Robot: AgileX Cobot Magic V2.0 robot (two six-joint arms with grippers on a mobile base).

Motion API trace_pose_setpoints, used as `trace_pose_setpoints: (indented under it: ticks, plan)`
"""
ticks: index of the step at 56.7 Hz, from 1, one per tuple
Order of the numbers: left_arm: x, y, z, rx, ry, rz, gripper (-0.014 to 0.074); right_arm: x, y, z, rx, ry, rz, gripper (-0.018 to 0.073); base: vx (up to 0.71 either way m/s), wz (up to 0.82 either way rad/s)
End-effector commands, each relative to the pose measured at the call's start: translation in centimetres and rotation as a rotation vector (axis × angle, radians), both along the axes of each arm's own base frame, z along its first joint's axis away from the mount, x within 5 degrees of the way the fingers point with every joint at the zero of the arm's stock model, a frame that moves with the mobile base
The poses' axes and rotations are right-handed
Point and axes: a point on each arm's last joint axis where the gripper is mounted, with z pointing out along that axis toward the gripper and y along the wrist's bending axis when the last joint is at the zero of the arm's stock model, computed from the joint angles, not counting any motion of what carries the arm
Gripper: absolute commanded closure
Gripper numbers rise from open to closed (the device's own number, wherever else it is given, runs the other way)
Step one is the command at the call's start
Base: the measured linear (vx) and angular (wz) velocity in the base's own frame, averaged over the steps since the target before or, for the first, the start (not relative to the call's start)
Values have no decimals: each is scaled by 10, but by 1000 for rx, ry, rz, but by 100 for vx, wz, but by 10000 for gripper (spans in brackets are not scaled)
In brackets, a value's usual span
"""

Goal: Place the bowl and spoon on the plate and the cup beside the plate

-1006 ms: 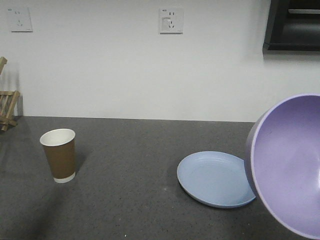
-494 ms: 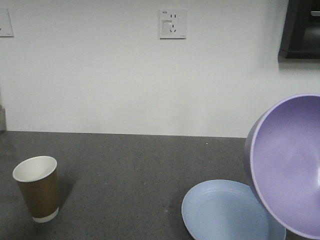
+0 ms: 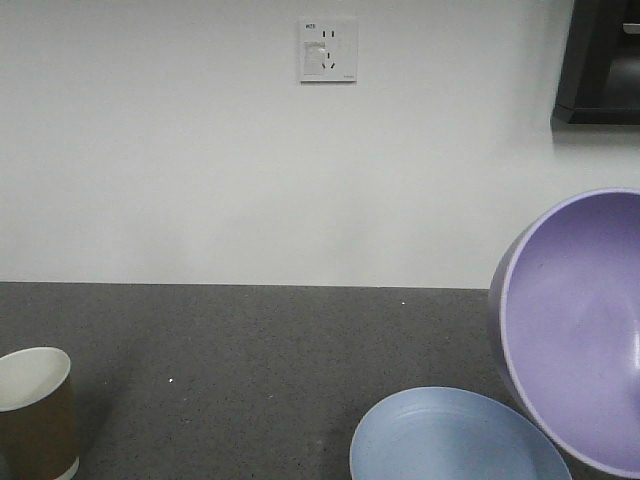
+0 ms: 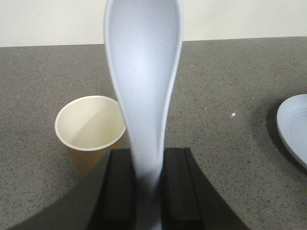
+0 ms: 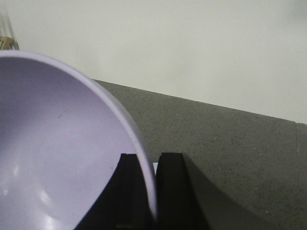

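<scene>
The lavender bowl (image 3: 580,330) hangs tilted at the right edge of the front view, its inside facing the camera, above the light-blue plate (image 3: 455,440) on the dark counter. My right gripper (image 5: 149,165) is shut on the bowl (image 5: 57,148), one finger inside the rim and one outside. My left gripper (image 4: 147,163) is shut on the handle of the pale-blue spoon (image 4: 144,72), whose scoop points away over the counter. The brown paper cup (image 4: 91,127) stands upright just left of the spoon; this cup (image 3: 35,410) shows at the front view's lower left. An edge of the plate (image 4: 293,127) shows at the right of the left wrist view.
The dark speckled counter (image 3: 250,350) runs back to a white wall with a socket (image 3: 328,50). A black cabinet (image 3: 600,60) hangs at the upper right.
The front view has shifted forward and up: cup and plate have slid down to the frame's bottom and the rack at left has left the view. The bowl stays in place in the frame.
</scene>
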Motion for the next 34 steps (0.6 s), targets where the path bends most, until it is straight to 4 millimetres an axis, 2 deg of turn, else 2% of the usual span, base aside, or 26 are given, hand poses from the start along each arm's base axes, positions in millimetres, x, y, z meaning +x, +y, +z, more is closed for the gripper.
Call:
trace_pose_setpoints:
  ticks: [1, 34]
  plan:
    - [0, 0, 16, -35, -102, 11, 599, -2, 0, 15, 43, -92, -25, 568, 1, -4]
    - [0, 0, 16, -35, -102, 11, 599, -2, 0, 15, 43, -93, -25, 568, 0, 0]
